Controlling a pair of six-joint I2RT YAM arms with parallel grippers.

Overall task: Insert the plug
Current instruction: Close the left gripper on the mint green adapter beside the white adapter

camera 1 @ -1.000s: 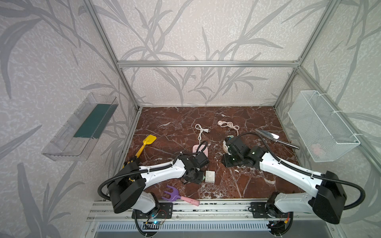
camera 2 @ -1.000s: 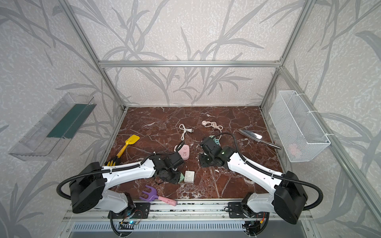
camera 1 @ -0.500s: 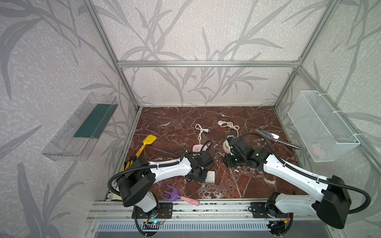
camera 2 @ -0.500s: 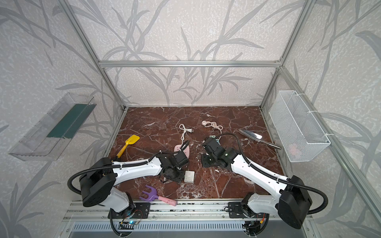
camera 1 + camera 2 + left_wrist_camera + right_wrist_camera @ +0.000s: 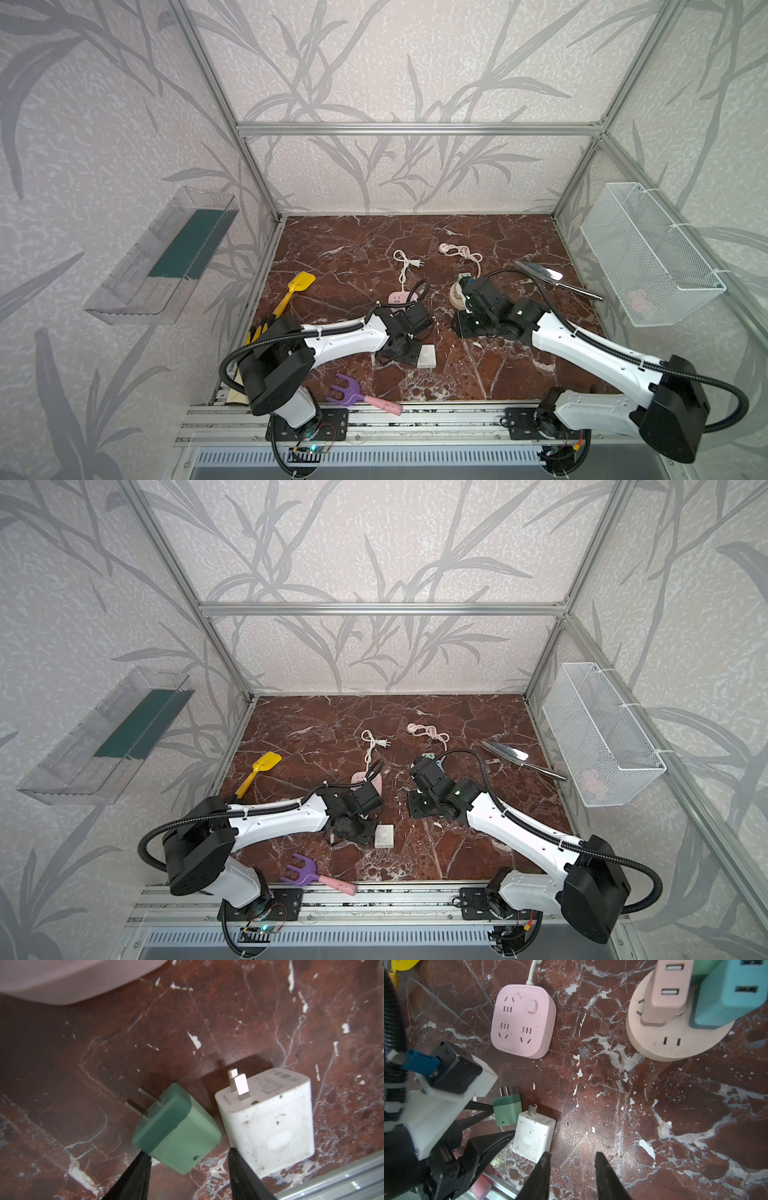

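Observation:
The green plug (image 5: 176, 1126) lies on the marble floor with its two prongs level, touching a white adapter (image 5: 266, 1118). My left gripper (image 5: 190, 1176) is open behind it: one finger (image 5: 137, 1176) touches the plug's corner, the other stands by the white adapter. The right wrist view shows the green plug (image 5: 507, 1112) a short way from the pink power strip (image 5: 523, 1022), its prongs toward it. My right gripper (image 5: 571, 1174) hovers open and empty beside the white adapter (image 5: 533, 1136). In both top views the left gripper (image 5: 409, 353) hides the plug.
A round beige socket base (image 5: 675, 1043) carries a pink and a teal adapter. A yellow shovel (image 5: 297, 286), purple rake (image 5: 353, 392), metal trowel (image 5: 548, 276) and two white cords (image 5: 405, 266) lie about. A wire basket (image 5: 648, 253) hangs on the right wall.
The left gripper's jaws have spread wider at the green plug, and the left arm has shifted a little toward the white adapter. The right arm has barely moved.

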